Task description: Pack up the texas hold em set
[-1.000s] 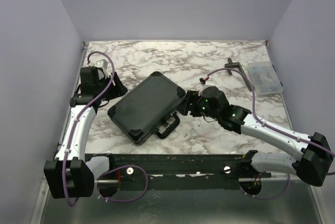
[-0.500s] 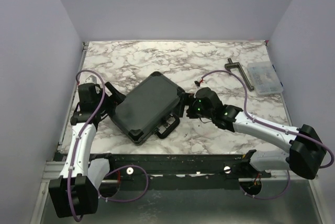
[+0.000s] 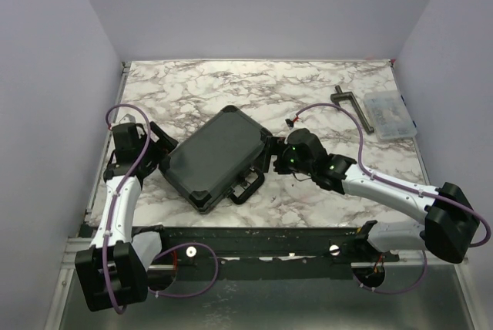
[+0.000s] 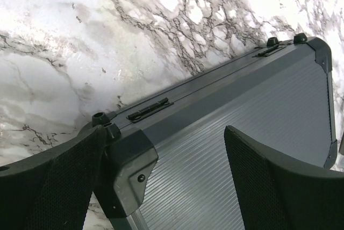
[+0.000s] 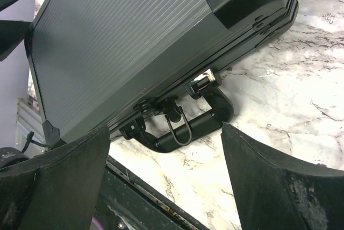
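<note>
The black case [image 3: 218, 155] of the texas hold em set lies shut and flat on the marble table, turned diagonally, its handle [image 3: 248, 186] facing the near edge. My left gripper [image 3: 159, 147] is open at the case's left corner. In the left wrist view its fingers [image 4: 54, 184] straddle the corner cap [image 4: 127, 170] above the ribbed lid [image 4: 242, 106], one finger right against the cap. My right gripper [image 3: 273, 156] is open at the case's right side. In the right wrist view the handle [image 5: 185, 129] lies just beyond the open gripper [image 5: 166, 184], with bare marble between the fingers. Chips, dice and cards are out of view.
A clear plastic compartment box [image 3: 390, 114] and a dark T-shaped clamp [image 3: 353, 106] lie at the back right. A small dark bit [image 3: 293, 120] sits on the near side of the right gripper. A black rail [image 3: 269, 241] runs along the near table edge. Lilac walls close in three sides.
Both grippers have opened wider. The left gripper moved from the case's far-left edge toward me to its left corner. The right arm shifted a little nearer and lower.
</note>
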`<control>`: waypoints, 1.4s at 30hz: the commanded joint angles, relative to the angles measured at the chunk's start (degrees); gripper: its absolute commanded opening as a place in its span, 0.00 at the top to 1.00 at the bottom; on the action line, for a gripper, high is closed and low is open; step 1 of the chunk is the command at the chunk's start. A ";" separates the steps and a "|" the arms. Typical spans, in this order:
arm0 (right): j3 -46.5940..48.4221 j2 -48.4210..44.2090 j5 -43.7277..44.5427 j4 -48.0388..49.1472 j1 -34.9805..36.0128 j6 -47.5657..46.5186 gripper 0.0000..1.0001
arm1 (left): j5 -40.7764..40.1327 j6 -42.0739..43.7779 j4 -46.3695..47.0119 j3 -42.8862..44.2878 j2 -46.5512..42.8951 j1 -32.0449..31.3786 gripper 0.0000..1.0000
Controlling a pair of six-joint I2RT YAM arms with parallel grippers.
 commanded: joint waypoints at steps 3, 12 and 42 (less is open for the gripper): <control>-0.92 -0.60 0.06 0.81 0.16 -0.03 0.12 | 0.66 -0.84 0.69 -2.12 0.67 0.60 0.08; -0.22 0.13 0.00 0.82 0.17 -0.61 0.12 | 2.14 -2.69 0.97 -6.88 -3.32 0.54 0.07; 2.30 -2.57 5.09 -4.76 0.16 -3.75 0.12 | 1.99 -1.45 -3.48 -7.73 -13.91 -17.33 0.14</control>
